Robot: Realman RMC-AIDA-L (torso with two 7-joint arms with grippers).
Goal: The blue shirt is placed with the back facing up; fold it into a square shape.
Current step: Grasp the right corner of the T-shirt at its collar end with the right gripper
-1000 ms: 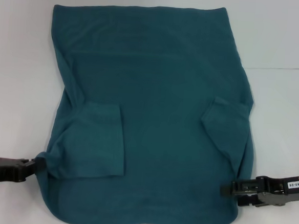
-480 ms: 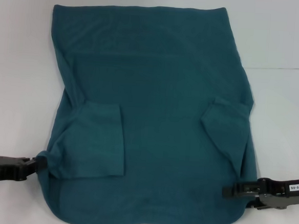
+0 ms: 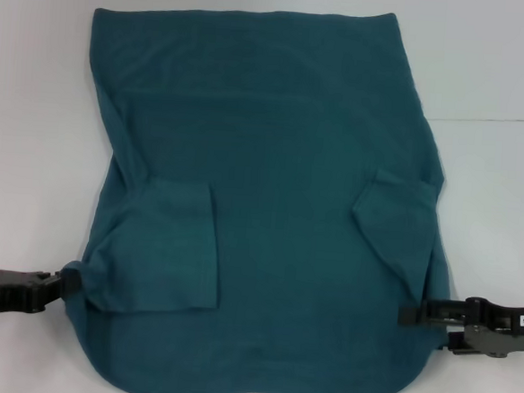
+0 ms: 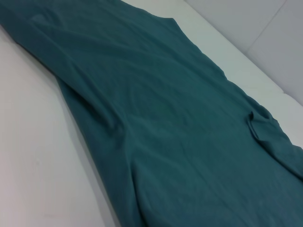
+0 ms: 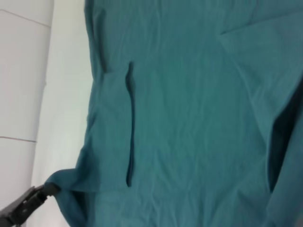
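Observation:
The blue shirt (image 3: pixel 270 206) lies flat on the white table, plain side up, with both short sleeves folded inward onto the body. It also fills the left wrist view (image 4: pixel 180 132) and the right wrist view (image 5: pixel 189 118). My left gripper (image 3: pixel 61 286) is at the shirt's left edge near the front, shut on a small bunched bit of cloth. It also shows in the right wrist view (image 5: pixel 40 193). My right gripper (image 3: pixel 405 314) is low at the shirt's right edge near the front, its tip over the cloth.
The white table (image 3: pixel 496 195) shows bare on both sides of the shirt. A seam line (image 3: pixel 492 119) runs across the table at the right. The shirt's neckline reaches the bottom edge of the head view.
My right gripper has moved to the right and slightly farther from me along the shirt's right edge. The left gripper and the shirt have hardly moved.

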